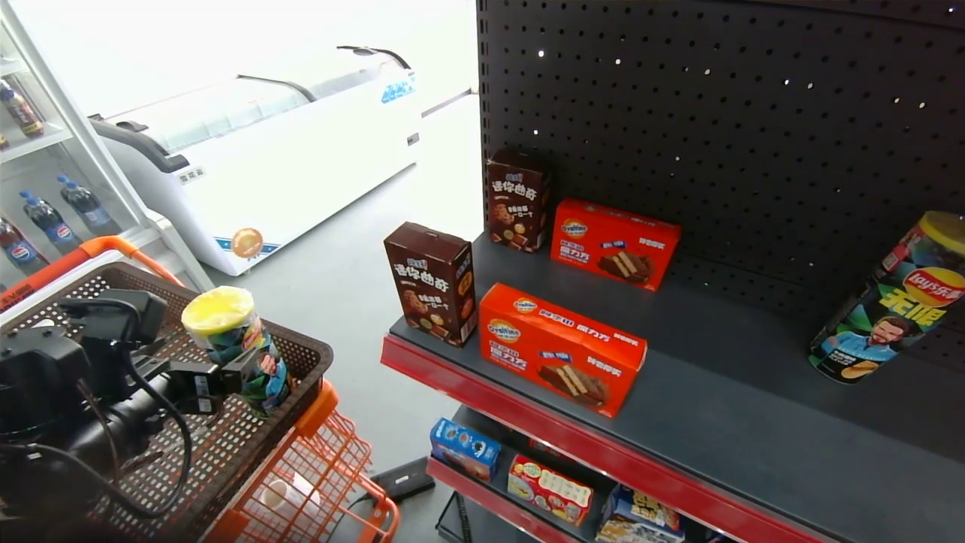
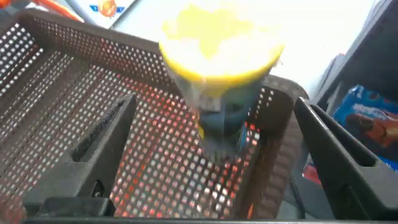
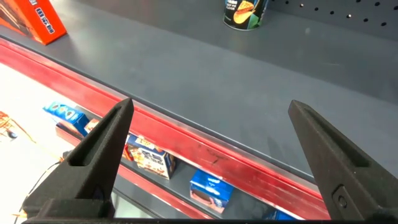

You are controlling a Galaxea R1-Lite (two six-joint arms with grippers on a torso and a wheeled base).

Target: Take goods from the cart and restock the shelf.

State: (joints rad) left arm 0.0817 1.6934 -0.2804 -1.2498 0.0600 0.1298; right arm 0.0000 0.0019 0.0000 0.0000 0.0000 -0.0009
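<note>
A chips can (image 1: 235, 348) with a yellow lid stands upright in the brown basket (image 1: 301, 348) on the orange cart (image 1: 332, 460), at the lower left. My left gripper (image 1: 217, 375) is level with the can's middle, open, with one finger on either side. In the left wrist view the can (image 2: 219, 93) stands between the wide-apart fingers (image 2: 102, 146), and no contact shows. My right gripper (image 3: 211, 107) hangs open and empty above the red front edge of the dark shelf (image 3: 205, 68). A second chips can (image 1: 889, 302) stands on the shelf at the right, by the pegboard.
Two brown cookie boxes (image 1: 433, 280) and two orange wafer boxes (image 1: 562, 348) stand on the shelf's left part; bare board lies between them and the can. Lower shelves (image 1: 550, 490) hold small packs. A white freezer (image 1: 264, 151) and a drinks cooler (image 1: 45, 219) stand behind the cart.
</note>
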